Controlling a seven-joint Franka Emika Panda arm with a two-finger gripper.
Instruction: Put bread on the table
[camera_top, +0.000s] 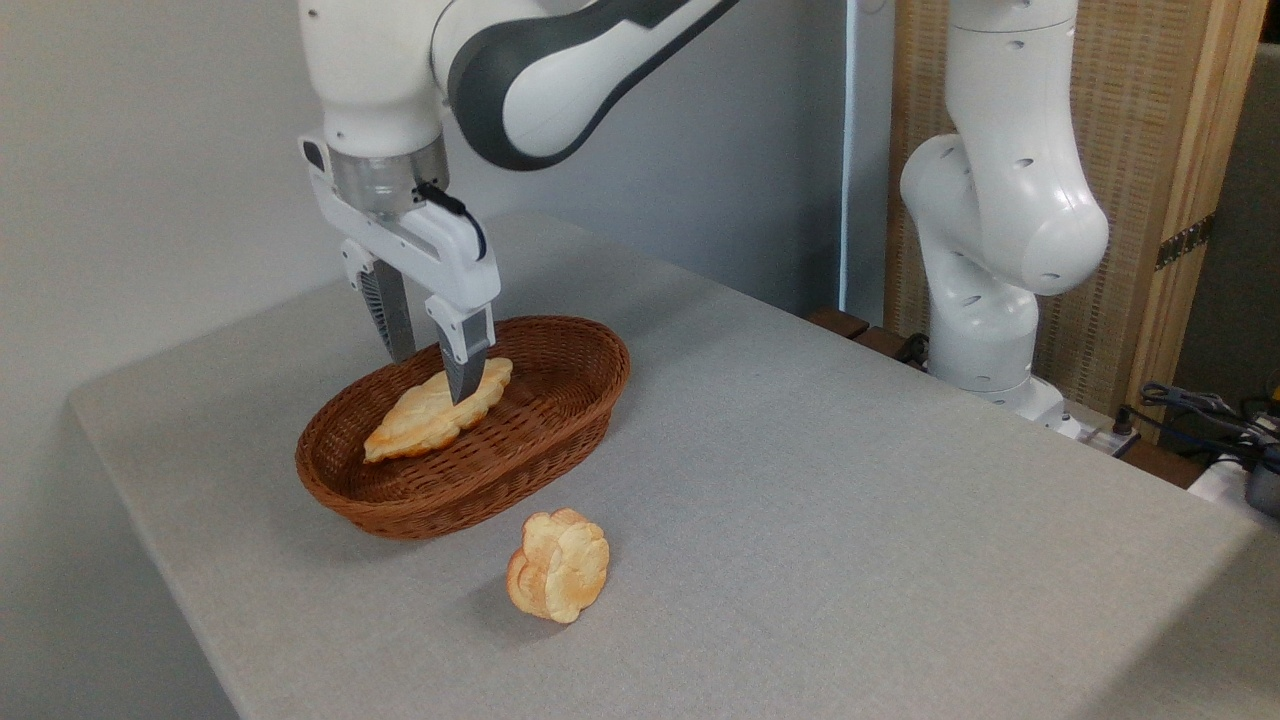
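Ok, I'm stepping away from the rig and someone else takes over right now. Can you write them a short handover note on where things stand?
Gripper: down in the wicker basket, fingers either side of the bread; they are open, not clamped on it.
Bread: tilted inside the basket, one end up near the fingers, the other low by the near rim.
Round lobed bun: on the table, in front of the basket, standing on edge.
Done: gripper is at the bread.
Left: lift the bread clear of the basket, set it on bare tabletop, release.
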